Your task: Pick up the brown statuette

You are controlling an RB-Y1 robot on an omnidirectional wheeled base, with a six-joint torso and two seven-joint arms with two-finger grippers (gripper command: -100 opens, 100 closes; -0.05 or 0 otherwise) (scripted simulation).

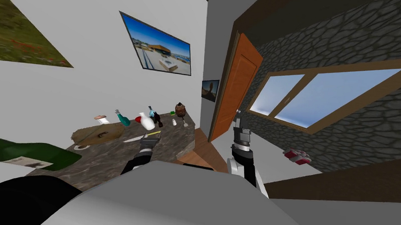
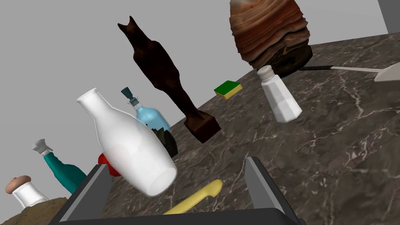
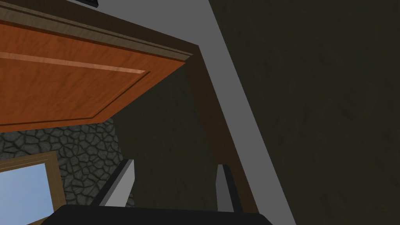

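Left tool, spread wide, hangs low over the surface. A white bottle crowds its left side, so reaching the statuette, upright farther back, probably needs a careful line. Right tool, also wide, idles by the door.

Left gripper above cluttered counter
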